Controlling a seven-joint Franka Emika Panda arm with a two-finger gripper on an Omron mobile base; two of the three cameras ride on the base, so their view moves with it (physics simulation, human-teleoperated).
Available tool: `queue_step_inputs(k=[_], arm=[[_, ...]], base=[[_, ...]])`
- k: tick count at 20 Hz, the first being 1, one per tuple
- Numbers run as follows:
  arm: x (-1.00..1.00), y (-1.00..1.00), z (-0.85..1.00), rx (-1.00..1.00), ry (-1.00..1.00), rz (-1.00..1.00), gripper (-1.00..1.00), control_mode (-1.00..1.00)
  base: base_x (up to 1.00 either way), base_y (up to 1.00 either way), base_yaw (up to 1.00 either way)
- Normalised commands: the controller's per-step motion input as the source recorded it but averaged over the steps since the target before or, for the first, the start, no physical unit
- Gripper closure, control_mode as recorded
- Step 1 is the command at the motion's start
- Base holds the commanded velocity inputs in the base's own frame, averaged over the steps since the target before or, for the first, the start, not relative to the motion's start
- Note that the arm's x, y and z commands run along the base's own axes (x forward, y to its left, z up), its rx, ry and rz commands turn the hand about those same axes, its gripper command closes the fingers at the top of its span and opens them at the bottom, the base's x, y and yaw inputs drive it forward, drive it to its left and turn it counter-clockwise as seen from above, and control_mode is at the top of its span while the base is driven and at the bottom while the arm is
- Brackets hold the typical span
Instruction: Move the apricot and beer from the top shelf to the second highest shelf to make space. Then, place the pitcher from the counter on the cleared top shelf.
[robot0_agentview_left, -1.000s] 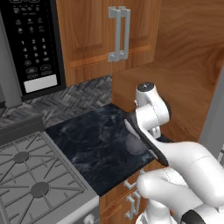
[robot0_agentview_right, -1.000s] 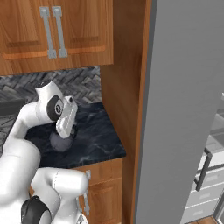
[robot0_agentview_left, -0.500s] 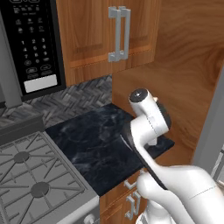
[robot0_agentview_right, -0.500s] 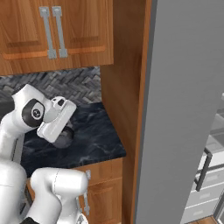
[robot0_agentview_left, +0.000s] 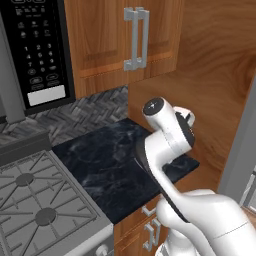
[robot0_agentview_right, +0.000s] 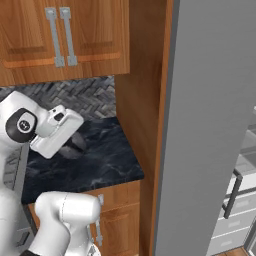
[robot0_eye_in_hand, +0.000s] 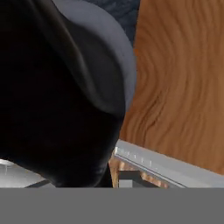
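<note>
Above counter (robot0_agentview_left: 105, 165), pitcher (robot0_eye_in_hand: 65, 92) between fingers (robot0_eye_in_hand: 124, 178).

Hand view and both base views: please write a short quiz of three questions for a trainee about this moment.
1. True or false: in the left base view, the stove stands to the right of the counter.
2. In the hand view, the pitcher looks: A) dark and rounded, very close; B) small and orange; C) slim with a green label.
3. How many metal handles are on the wooden cabinet above the counter?
Key: 1 false; 2 A; 3 two.
</note>
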Motion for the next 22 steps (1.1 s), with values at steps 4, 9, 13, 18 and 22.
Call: queue_step_inputs(k=[4,9,13,18,22], arm=[[-0.14,0.14,0.00,0.17,-0.41,-0.39,1.00,-1.00],[-0.08,0.11,0.02,0.24,-0.35,-0.39,1.00,-1.00],[-0.35,0.01,0.53,0.29,-0.04,-0.23,1.00,-1.00],[-0.31,0.00,0.64,0.29,0.00,-0.06,1.00,-1.00],[-0.46,0.00,0.19,0.03,-0.26,0.00,1.00,-1.00]], base=[[0.00,0.00,0.00],[0.00,0.00,0.00],[0.00,0.00,0.00],[0.00,0.00,0.00],[0.00,0.00,0.00]])
